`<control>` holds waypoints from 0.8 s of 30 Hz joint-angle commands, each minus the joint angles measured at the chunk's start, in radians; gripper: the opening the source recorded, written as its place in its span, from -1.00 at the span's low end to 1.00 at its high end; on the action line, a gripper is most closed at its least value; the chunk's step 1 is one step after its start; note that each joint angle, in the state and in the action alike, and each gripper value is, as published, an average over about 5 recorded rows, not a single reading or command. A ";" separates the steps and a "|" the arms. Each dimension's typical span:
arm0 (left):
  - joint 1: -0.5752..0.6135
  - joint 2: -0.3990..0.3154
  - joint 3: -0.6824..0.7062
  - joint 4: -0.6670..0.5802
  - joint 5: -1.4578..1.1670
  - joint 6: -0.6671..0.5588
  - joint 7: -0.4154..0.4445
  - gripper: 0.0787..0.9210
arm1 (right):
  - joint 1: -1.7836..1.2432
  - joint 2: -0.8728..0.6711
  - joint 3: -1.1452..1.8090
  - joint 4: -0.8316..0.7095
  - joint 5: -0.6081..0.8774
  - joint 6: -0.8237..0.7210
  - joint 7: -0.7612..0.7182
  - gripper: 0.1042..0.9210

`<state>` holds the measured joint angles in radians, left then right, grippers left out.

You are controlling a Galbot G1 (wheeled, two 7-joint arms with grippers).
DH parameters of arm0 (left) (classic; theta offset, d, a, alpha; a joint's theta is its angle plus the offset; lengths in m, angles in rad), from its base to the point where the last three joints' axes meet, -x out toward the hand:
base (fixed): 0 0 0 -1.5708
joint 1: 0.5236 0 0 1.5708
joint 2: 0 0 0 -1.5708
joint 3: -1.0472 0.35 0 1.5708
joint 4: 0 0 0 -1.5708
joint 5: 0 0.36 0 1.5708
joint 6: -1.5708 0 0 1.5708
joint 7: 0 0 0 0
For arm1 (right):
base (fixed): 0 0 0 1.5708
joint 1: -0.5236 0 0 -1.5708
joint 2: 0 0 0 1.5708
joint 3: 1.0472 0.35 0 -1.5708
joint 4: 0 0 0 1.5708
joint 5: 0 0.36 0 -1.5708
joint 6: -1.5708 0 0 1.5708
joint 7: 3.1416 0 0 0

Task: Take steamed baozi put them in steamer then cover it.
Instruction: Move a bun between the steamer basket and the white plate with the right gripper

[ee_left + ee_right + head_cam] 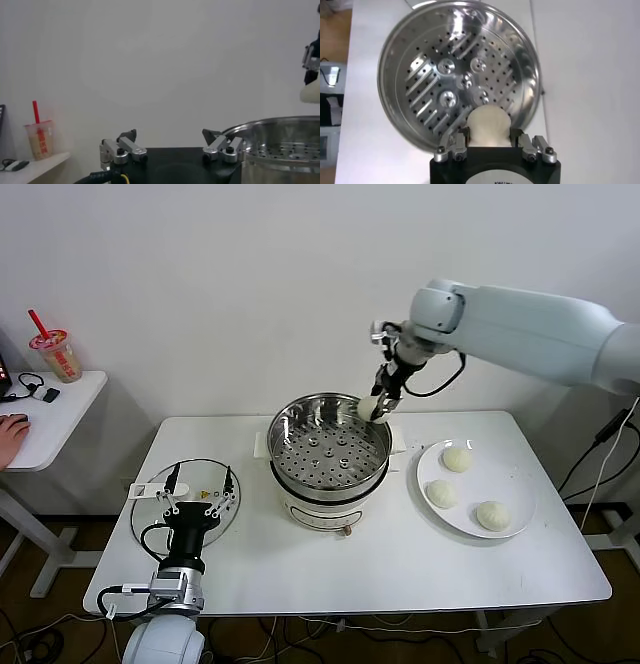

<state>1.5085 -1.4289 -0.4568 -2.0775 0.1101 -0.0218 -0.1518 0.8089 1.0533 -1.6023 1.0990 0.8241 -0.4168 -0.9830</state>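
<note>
Right gripper (379, 406): closed on one steamed baozi (370, 406), raised over the far right rim of the steamer (328, 446); in the right wrist view, bun (489, 126) pinched between the two fingers (460, 142), directly above the perforated tray (455, 92).
Held baozi: cream-white, smooth, round; clear of the tray, not yet resting on it.
Steamer: shiny steel pot on a white base, mid-table; tray bare, no bun inside.
Remaining baozi: three on the white plate (510, 484) to the right of the steamer: one at the far side (457, 458), one nearer the steamer (441, 494), one at the near right (492, 515); all apart from each other.
Left gripper (194, 506): spread wide, holding nothing, low at the near left of the table, just over the glass lid (150, 519); in the left wrist view, fingertips (129, 136) well apart, with the steamer wall beside them.
Glass lid: flat on the table, left of the steamer, not on the pot.
Table (400, 554): white, carrying lid, steamer and plate.
Side table (60, 414): at the far left, with a lidded drink cup (56, 354) and red straw.
</note>
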 commanded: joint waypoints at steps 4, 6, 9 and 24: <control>0.001 -0.002 0.014 0.000 0.015 0.002 -0.011 0.77 | -0.035 -0.309 0.039 0.013 -0.155 0.012 -0.004 0.07; 0.001 -0.003 0.015 0.000 0.015 0.001 -0.016 0.77 | -0.070 -0.353 0.060 -0.001 -0.194 0.013 -0.002 0.07; 0.000 -0.002 0.016 -0.001 0.016 0.001 -0.018 0.77 | -0.139 -0.417 0.105 -0.014 -0.242 0.013 0.001 0.07; 0.011 -0.007 0.020 0.007 0.043 0.002 -0.021 0.77 | -0.558 -0.498 0.516 -0.165 -0.453 0.024 0.003 0.07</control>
<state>1.5166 -1.4312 -0.4419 -2.0711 0.1393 -0.0212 -0.1699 0.5340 0.6342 -1.3696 1.0398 0.5295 -0.4033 -0.9783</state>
